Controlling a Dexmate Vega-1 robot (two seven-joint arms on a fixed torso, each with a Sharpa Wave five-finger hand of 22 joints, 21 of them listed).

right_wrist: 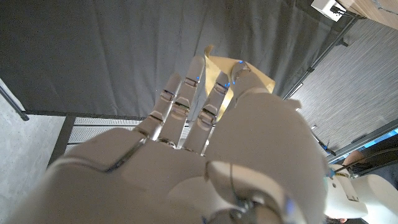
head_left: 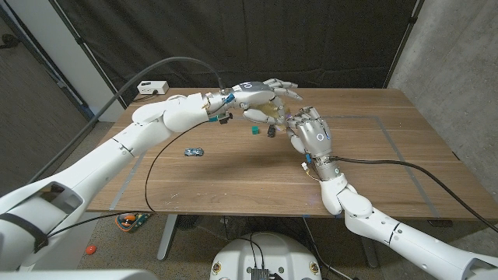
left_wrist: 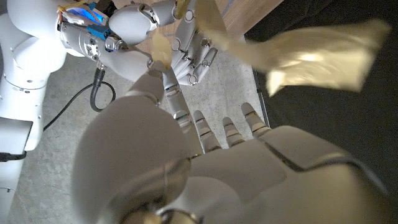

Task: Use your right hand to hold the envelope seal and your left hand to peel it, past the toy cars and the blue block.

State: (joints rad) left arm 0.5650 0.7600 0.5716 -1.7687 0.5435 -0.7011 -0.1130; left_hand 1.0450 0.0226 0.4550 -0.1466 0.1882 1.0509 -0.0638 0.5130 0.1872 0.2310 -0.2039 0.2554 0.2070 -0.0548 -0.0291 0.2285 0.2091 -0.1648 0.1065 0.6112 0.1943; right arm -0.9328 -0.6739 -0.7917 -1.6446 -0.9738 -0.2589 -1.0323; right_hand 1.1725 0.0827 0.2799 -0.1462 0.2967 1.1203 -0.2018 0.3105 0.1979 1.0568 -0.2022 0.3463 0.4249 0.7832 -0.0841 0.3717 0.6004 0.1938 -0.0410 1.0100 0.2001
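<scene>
- Nearest, the right arm comes in from the near right corner, and the right hand point(head_left: 311, 134) is raised above the middle of the wooden table point(head_left: 389, 155), its back toward the camera.
- In the right wrist view its fingers point(right_wrist: 186, 93) lie closed against the yellowish envelope point(right_wrist: 245, 73), so this hand holds the envelope.
- Left of that, a small toy car point(head_left: 193, 152) sits on the table, well apart from both hands.
- Farther on, a little teal-blue block point(head_left: 254, 130) lies just below the hands, with a small dark thing point(head_left: 270, 132) beside it that may be a second car; I cannot tell.
- The left hand point(head_left: 264, 92) reaches in from the left, above and just beyond the right hand; in the left wrist view its thumb and a finger pinch a pale strip point(left_wrist: 163, 51) of the envelope.
- At the far left corner stands a white box point(head_left: 152, 88).
</scene>
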